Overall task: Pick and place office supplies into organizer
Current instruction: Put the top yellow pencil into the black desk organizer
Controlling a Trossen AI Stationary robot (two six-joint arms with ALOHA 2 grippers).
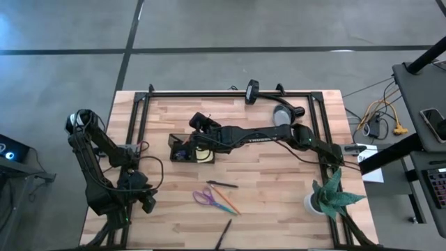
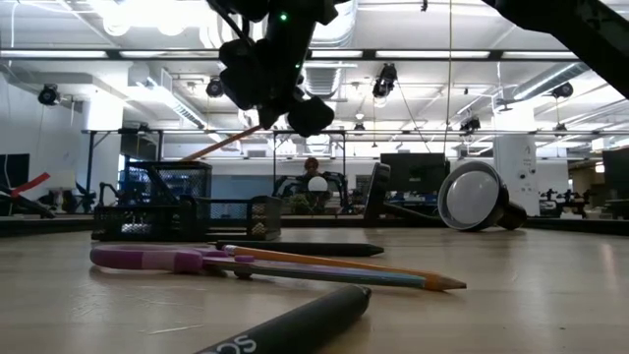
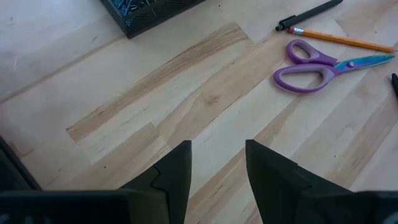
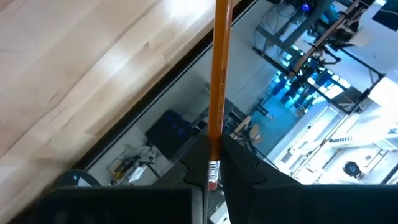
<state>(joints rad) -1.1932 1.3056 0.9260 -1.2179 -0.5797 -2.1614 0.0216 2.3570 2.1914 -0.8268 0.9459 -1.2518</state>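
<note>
From above, the right gripper [image 1: 202, 124] is reaching across the table [image 1: 279, 188] and hanging just over the organizer [image 1: 191, 148], where a yellow sticky-note pad [image 1: 203, 155] is sitting in one compartment. In front of the organizer, purple-handled scissors [image 1: 204, 196], an orange pencil [image 1: 226, 200] and a black pen [image 1: 222, 184] are lying close together, with another black pen [image 1: 224, 233] lying at the near table edge. The left gripper [image 1: 144, 200] is waiting well to the left of the organizer, above bare wood.

The low view is showing what the top view hides: the right gripper [image 2: 275, 84] is gripping a second orange pencil [image 2: 221, 144] that is slanting down toward the mesh organizer [image 2: 152, 206], while the loose pencil [image 2: 344, 267] is lying beside the scissors [image 2: 177, 260].

The left wrist view is showing the left gripper [image 3: 217, 180] with its fingers [image 3: 174, 171] standing apart and holding nothing, open tabletop ahead, the organizer's corner [image 3: 146, 12] beyond.

The right wrist view is showing the right gripper [image 4: 212, 168] pinching its pencil [image 4: 219, 74] near the eraser end, the shaft crossing the table edge [image 4: 155, 62].
</note>
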